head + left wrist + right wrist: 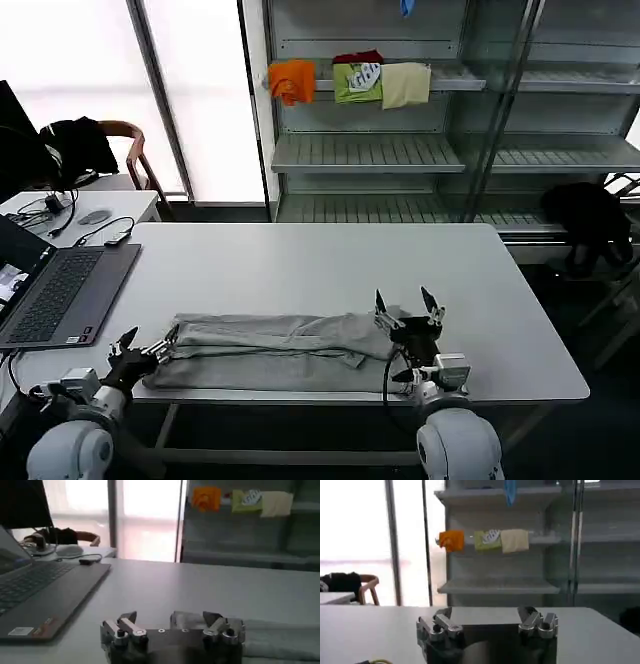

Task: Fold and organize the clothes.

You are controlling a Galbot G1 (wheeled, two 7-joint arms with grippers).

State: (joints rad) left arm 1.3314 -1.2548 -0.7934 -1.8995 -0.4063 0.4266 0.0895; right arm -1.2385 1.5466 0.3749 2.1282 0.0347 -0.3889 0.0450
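A light grey cotton shirt (275, 352) lies folded into a long flat band along the near edge of the white rectangular counter (320, 270), stretching from the robot's left side toward its right, with a lengthwise crease and an overlapping fold near its right end. At the band's left end the left pincer (148, 347) sits low at the cloth, its fingers spread apart and holding nothing; the left wrist view shows the same pincer (170, 621) with its two black tips apart and the grey shirt (280, 637) lying on the counter just past them. At the right end the right pincer (408, 305) is raised above the shirt's edge, its two fingers pointing forward and clearly apart, empty; in the right wrist view its fingertips (527, 617) stand separated against the bare counter top (370, 630). To the robot's left an open grey laptop (60, 290) rests on the counter near the shirt's left end but not touching it. Behind the counter stands a pale metal shelving unit (370, 150), and on one of its upper shelves sit an orange garment (292, 80), a green one (358, 80) and a beige one (405, 84) in a row.
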